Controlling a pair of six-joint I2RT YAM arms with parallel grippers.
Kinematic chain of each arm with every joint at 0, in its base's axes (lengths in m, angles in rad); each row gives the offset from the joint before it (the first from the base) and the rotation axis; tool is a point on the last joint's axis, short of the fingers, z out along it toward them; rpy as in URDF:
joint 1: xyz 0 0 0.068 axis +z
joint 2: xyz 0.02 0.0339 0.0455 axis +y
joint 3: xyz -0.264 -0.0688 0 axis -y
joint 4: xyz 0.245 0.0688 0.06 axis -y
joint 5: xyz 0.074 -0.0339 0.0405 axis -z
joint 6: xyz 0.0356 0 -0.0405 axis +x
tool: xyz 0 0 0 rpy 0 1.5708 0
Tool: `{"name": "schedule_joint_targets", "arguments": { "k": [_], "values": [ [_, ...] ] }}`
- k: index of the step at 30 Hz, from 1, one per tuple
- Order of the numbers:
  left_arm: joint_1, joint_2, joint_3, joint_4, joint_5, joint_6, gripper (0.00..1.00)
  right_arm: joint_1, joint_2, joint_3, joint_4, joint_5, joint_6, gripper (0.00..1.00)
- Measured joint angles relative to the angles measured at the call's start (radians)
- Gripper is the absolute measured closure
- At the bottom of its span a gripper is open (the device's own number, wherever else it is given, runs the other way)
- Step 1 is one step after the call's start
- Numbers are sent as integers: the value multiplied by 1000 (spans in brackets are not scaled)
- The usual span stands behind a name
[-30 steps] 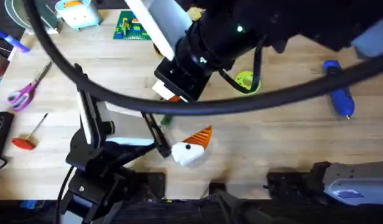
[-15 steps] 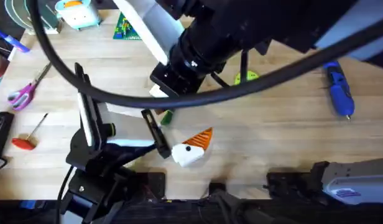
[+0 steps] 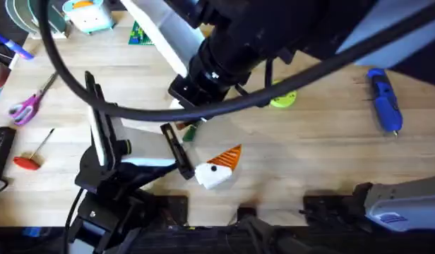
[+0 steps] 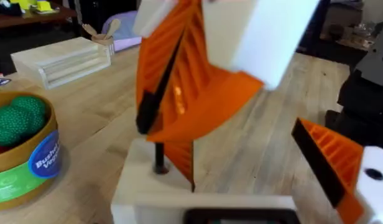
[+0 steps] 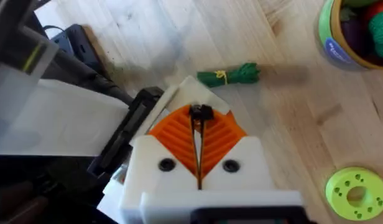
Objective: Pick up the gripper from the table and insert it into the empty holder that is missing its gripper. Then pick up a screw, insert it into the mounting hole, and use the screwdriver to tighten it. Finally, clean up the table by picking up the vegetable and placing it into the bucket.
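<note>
Right wrist view: right gripper [image 5: 198,134] has its orange pads pressed together on a small dark screw [image 5: 200,112]; the vegetable [image 5: 229,75] lies just beyond it; the bucket [image 5: 358,32] sits well apart from the vegetable; left gripper [image 4: 241,134] spread.

The right arm [image 3: 274,42], dark and blurred, hides most of the vegetable [image 3: 188,132]; the bucket [image 5: 356,37] is cut off.

Purple-handled scissors [image 3: 28,102] lie near the wooden table's [image 3: 323,162] left edge, and closer to the front edge sits a red-handled tool [image 3: 32,155] with a thin metal shaft. A lime-green disc [image 3: 282,99] rests mid-table, right of centre. A white and pale-blue toy toaster sits toward the back edge, with a green toy-brick baseplate [image 3: 138,32] nearby.
</note>
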Motion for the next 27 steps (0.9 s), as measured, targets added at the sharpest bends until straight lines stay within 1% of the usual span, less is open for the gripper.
{"name": "schedule_joint_targets", "arguments": {
  "k": [4, 27],
  "values": [
    [0, 0, 0, -1, 0, -4, 7, 0, 24, 0, 4, 0, -5, 995],
    [0, 0, 0, 0, 3, 0, 7, 0, 37, 1, -13, 4, -10, 995]
  ]
}}
